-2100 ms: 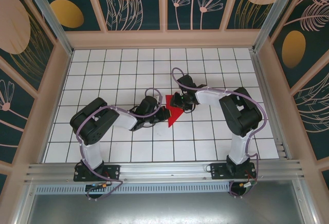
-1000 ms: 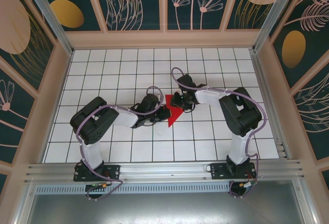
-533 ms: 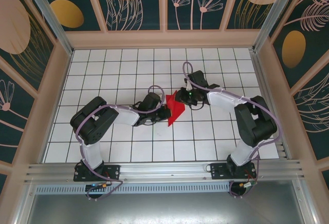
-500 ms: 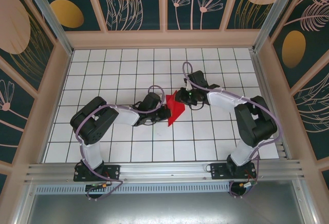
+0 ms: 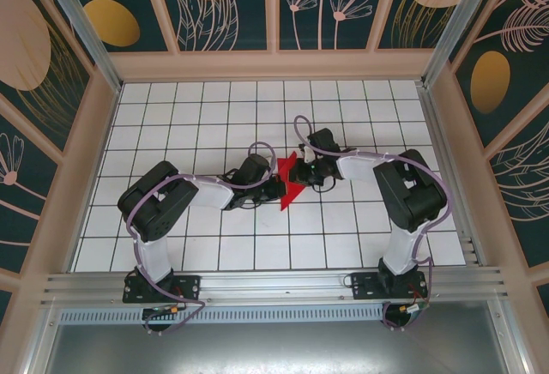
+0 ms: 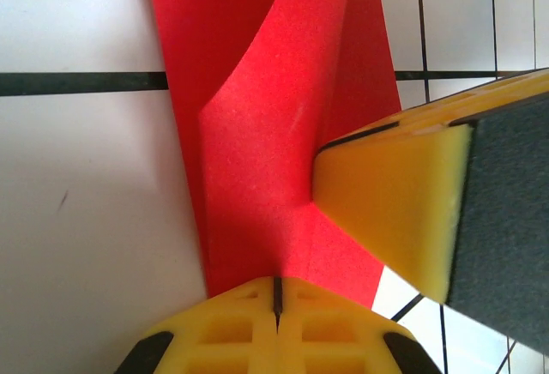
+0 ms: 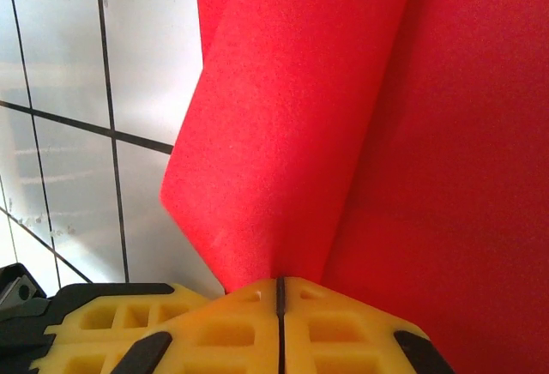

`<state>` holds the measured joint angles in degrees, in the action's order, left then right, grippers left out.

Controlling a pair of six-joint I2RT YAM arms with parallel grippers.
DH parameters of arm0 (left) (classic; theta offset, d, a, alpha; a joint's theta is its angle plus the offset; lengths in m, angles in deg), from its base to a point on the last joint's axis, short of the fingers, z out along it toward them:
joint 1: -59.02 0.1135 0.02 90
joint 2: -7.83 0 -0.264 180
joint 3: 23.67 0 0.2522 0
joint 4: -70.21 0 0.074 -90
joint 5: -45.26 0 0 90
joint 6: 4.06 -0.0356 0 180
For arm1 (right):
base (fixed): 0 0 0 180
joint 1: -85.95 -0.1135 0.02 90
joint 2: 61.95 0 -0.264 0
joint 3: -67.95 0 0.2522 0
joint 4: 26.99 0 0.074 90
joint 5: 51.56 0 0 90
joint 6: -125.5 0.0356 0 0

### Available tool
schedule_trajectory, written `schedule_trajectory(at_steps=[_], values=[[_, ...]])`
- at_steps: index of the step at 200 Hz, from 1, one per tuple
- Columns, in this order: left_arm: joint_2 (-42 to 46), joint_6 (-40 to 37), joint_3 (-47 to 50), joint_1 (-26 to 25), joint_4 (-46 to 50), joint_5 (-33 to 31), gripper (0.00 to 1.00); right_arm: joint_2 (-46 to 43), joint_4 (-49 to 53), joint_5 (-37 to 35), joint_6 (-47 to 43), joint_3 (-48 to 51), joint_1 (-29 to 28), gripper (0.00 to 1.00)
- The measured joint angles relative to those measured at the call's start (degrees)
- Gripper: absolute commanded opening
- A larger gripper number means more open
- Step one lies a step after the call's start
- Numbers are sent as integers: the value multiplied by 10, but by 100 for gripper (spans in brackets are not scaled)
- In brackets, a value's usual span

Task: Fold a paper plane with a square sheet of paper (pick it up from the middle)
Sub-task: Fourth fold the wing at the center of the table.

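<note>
Both the left gripper [image 5: 275, 187] and right gripper [image 5: 304, 171] pinch the square sheet of paper [image 5: 290, 190]; folding is underway. Next likely needs the lifted fold pressed flat.

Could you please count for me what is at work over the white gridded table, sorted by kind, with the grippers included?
Partly folded bright red sheet of thin paper: 1
Yellow-fingered two-finger grippers, the left gripper and the right gripper, both pinching that paper: 2
Total: 3
</note>
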<state>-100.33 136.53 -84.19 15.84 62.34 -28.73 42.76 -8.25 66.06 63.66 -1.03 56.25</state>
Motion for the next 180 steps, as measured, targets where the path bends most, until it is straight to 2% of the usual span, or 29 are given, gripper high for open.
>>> schedule_trajectory(at_steps=[112,149,180], values=[[5,-4,-2,-5,9,-18,0,17,-11,-9,-4,-1,0,7],[5,-4,-2,-7,8,-21,0,-26,-17,-51,7,29,9,7],[5,-6,-2,-7,8,-21,0,-52,-21,-50,9,31,10,6]])
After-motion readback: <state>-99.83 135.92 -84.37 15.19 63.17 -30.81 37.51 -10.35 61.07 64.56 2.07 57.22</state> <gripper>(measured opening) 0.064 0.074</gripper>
